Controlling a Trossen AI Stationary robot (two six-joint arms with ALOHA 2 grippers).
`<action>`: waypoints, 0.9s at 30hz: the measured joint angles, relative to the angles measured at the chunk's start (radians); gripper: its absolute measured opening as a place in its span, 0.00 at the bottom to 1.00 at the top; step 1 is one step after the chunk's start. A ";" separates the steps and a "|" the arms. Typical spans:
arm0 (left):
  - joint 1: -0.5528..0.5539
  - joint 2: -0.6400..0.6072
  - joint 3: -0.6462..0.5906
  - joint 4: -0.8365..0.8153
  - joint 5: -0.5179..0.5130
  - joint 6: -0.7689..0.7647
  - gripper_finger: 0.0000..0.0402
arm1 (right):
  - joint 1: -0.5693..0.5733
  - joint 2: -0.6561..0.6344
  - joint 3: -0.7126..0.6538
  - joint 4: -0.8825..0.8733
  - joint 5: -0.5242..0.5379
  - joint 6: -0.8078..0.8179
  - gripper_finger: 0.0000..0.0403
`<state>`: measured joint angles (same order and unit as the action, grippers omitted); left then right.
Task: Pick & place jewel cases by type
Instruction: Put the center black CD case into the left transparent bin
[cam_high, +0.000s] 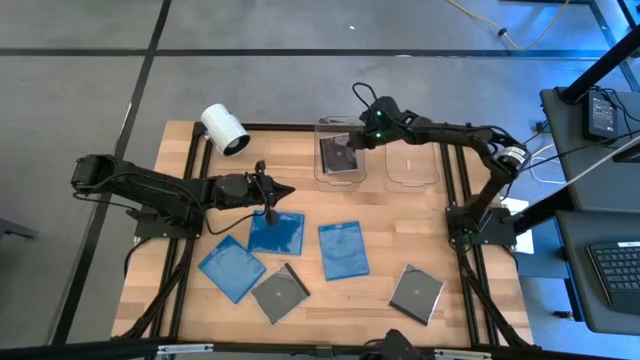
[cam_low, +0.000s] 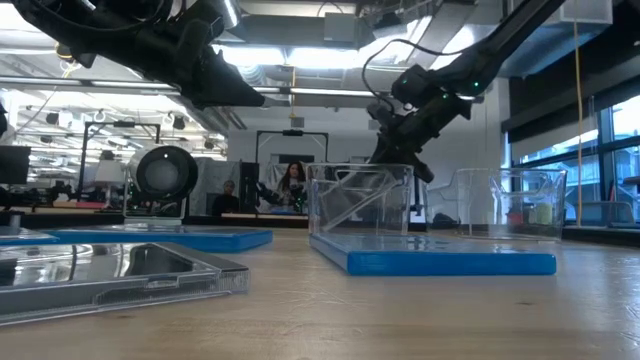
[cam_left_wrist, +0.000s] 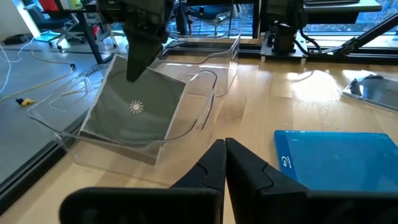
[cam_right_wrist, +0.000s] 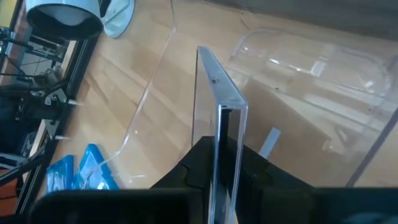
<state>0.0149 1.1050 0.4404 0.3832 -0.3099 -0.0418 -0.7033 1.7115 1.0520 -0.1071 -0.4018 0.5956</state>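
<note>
Left of centre in the high view, the left gripper (cam_high: 270, 190) hovers with fingers pressed together over a blue jewel case (cam_high: 277, 232), among other blue and dark cases lying on the table (cam_high: 180, 150). At upper centre the right gripper (cam_high: 352, 141) reaches into the left clear bin (cam_high: 322, 172). Its wrist view shows the fingers clamped on the dark jewel case (cam_right_wrist: 217, 99), held on edge; the right bin (cam_high: 410, 178) holds nothing.

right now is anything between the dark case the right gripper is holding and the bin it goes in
Nothing visible. The right gripper grips the dark jewel case by its edge, and the case is already tilted inside the left clear bin.
</note>
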 joint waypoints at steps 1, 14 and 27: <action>0.000 0.000 0.000 0.000 0.000 0.000 0.01 | 0.000 0.003 0.000 0.003 0.000 0.001 0.12; 0.000 0.000 0.000 -0.022 -0.001 0.000 0.01 | 0.000 0.003 0.001 0.015 0.007 -0.052 0.13; 0.000 0.000 0.000 -0.026 -0.002 0.002 0.03 | 0.000 0.003 0.000 0.015 0.008 -0.085 0.13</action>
<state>0.0151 1.1053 0.4404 0.3571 -0.3122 -0.0399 -0.7029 1.7145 1.0523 -0.0917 -0.3943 0.5110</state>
